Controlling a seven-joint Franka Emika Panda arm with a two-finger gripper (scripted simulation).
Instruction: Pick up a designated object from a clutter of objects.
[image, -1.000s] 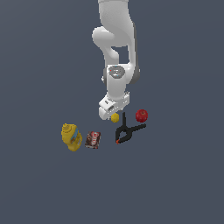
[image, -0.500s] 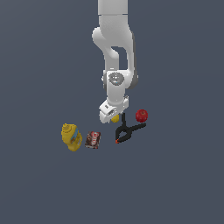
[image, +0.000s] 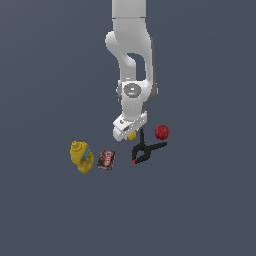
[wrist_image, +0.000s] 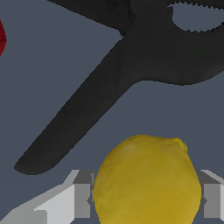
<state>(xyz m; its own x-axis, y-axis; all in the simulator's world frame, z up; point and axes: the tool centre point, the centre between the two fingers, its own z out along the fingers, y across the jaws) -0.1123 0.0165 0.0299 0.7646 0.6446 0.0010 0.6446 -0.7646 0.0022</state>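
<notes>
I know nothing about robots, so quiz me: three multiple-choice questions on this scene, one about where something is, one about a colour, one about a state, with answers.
1. Which thing lies nearest the exterior view's left?
A. red apple
B. yellow bottle
C. black clamp

2. What colour is the lemon at the end effector?
A. yellow
B. green
C. white

3. How do the end effector's fingers stand?
A. far above the lemon
B. both on one side of it
C. one on each side of it

Answers:
1 B, the yellow bottle sits left of the box, black clamp and red apple.
2 A, the lemon is plain yellow.
3 C, the wrist view shows the end effector with grey fingers flanking the lemon.
</notes>
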